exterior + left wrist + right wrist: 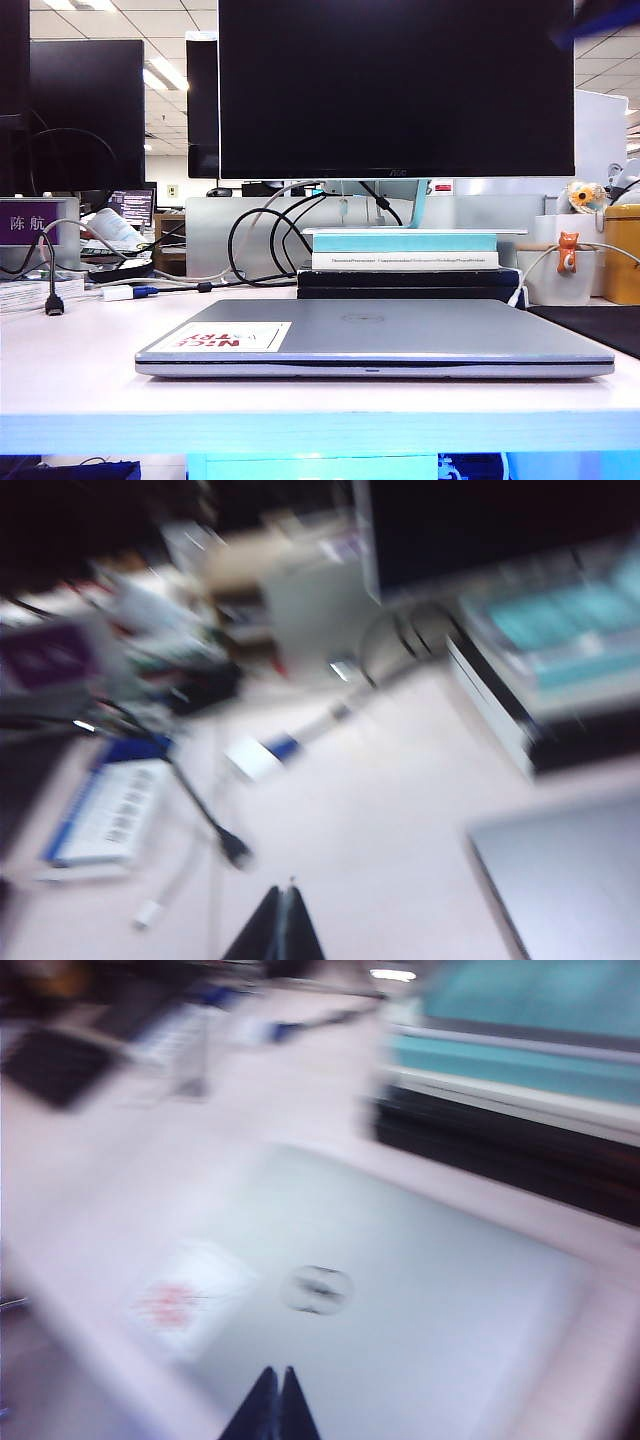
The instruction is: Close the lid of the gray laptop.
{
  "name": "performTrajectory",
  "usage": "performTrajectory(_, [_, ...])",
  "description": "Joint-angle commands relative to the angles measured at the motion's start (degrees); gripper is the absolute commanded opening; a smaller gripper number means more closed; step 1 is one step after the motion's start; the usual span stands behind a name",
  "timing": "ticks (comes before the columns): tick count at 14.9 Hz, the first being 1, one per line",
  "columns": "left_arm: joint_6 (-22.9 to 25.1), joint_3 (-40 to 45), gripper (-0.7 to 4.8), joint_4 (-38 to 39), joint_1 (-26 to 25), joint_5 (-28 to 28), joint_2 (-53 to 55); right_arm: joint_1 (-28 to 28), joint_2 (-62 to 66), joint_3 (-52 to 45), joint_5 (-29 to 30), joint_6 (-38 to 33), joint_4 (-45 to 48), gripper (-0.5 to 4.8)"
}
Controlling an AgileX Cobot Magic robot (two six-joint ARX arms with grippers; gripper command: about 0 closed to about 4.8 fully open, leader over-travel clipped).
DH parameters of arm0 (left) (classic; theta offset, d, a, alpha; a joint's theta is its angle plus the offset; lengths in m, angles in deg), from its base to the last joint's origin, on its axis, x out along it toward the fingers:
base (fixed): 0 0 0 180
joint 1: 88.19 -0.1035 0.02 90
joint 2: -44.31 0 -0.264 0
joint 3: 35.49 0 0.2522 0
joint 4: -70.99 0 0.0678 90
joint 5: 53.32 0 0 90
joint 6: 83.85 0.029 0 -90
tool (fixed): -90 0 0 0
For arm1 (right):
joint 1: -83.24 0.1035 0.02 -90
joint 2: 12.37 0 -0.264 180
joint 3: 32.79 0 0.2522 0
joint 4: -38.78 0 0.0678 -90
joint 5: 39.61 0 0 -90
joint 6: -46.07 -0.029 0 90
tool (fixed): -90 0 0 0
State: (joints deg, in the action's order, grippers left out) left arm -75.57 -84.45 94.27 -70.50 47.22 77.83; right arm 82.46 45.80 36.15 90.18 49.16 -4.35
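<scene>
Both claws are clear of the work: the left claw (285,925) hangs above bare desk (370,810) beside the near corner of the gray laptop (375,338), its two tips pressed together with nothing between them, and the right claw (272,1405) hangs over the lid (400,1320), tips likewise together and empty. Only the right arm shows in the exterior view.

The lid (370,325) already lies flat on the base, so the closing looks done. What remains, by my judgement, is only a clean retreat. Lift each claw straight up and away, without dragging a tip across the lid or brushing the loose black cable (215,825) near the left claw. If a final check were wanted, a light press near the front middle edge would seat the lid, though the seam along the front looks even and thin from end to end.

The laptop sits square on the desk at the middle of the exterior view, front edge facing the camera, just before the stack of books (408,262) under the big black monitor (396,88). Its outside is smooth silver-gray, with a round logo (320,1289) at the centre and a white-and-red sticker (232,337) toward one front corner
</scene>
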Motion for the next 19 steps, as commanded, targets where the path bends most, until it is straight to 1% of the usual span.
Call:
performTrajectory(1, [-0.04,5.97,-0.05,-5.86,-0.02,1.97,-9.79,-0.02,-9.07,-8.52,-11.26,-3.13,12.70,-0.02])
performTrajectory(2, [-0.07,8.15,-0.05,-5.77,-0.02,3.56,-13.92,0.00,-13.29,-12.74,-13.00,-4.63,17.66,-0.02])
performTrajectory(4, [-0.90,11.19,-0.05,-5.66,-0.02,6.19,-19.12,0.02,-18.69,-18.47,-14.51,-6.25,23.89,-0.02])
performTrajectory(6, [-5.22,16.52,-0.05,-5.62,-0.02,10.91,-27.26,0.07,-27.39,-28.20,-20.81,-8.96,33.70,-0.02])
performTrajectory(7, [-5.55,18.71,-0.05,-5.42,-0.02,13.35,-30.32,0.09,-30.80,-31.80,-23.74,-9.53,36.68,-0.02])
performTrajectory(8, [-5.88,21.68,-0.05,-5.90,0.00,15.98,-33.44,0.09,-35.67,-37.42,-28.09,-11.19,41.75,-0.02])
performTrajectory(9, [-7.98,22.36,-0.05,-5.29,0.00,18.10,-33.38,0.09,-38.42,-41.03,-30.16,-13.88,46.03,-0.02])
performTrajectory(11, [-8.13,24.06,-0.05,-6.45,0.00,17.75,-33.38,0.13,-43.25,-47.67,-31.76,-18.36,53.62,-0.02])
performTrajectory(12, [-7.67,25.66,-0.05,-7.41,0.00,17.77,-33.42,0.09,-46.21,-51.30,-34.71,-19.98,54.51,-0.02])
performTrajectory(14, [-6.93,27.82,-0.06,-8.41,-0.02,17.46,-33.42,0.09,-48.57,-54.99,-35.93,-22.64,53.86,-0.02])
performTrajectory(15, [-5.33,29.42,-0.06,-9.46,-0.02,14.19,-33.42,0.09,-49.31,-54.73,-36.83,-22.60,48.70,-0.02])
performTrajectory(16, [-3.69,30.80,-0.05,-9.88,-0.04,12.13,-33.42,0.07,-49.29,-54.77,-36.89,-22.60,45.66,-0.02])
performTrajectory(18, [-2.78,32.63,-0.06,-10.84,-0.04,11.41,-33.42,0.07,-49.27,-54.77,-36.89,-21.94,44.09,-0.02])
performTrajectory(19, [-2.69,33.57,-0.06,-11.54,-0.04,11.02,-33.42,0.07,-49.27,-54.77,-36.52,-19.74,44.06,-0.02])
